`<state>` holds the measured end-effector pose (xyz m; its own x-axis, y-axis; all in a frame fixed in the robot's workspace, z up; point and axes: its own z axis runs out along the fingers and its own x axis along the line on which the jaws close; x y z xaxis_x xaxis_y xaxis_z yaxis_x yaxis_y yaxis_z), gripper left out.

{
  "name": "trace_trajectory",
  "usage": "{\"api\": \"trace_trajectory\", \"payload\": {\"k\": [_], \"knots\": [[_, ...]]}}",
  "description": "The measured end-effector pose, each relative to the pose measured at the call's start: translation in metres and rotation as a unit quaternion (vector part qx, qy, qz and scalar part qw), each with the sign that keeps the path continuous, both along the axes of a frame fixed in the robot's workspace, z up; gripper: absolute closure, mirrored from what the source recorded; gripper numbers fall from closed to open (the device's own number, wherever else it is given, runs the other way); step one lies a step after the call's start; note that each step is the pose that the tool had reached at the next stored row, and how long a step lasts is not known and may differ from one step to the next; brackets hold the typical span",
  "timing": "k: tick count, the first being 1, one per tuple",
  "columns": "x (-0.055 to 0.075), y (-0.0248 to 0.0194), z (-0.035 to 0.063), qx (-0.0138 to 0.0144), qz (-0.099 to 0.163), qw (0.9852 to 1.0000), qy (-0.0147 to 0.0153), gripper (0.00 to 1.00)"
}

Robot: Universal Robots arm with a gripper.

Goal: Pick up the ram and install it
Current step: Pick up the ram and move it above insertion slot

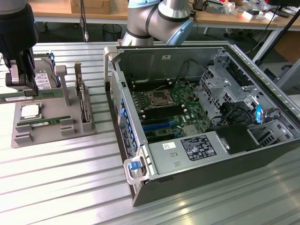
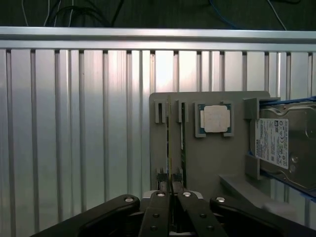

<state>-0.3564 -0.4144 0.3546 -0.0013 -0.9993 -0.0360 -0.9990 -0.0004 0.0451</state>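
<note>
The gripper, jaws clenched on the ram, hangs above the gray tray, so the thin board is already picked up.

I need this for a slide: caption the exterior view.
Shut gripper holds the ram over the grey tray, beside the open computer case.
</note>
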Motion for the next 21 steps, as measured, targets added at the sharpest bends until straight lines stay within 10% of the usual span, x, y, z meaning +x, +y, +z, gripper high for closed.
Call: {"api": "trace_trajectory", "payload": {"k": [21], "knots": [[0.000,0.0000,0.0347,0.0000,0.000,1.0000,0.0000,0.88]]}}
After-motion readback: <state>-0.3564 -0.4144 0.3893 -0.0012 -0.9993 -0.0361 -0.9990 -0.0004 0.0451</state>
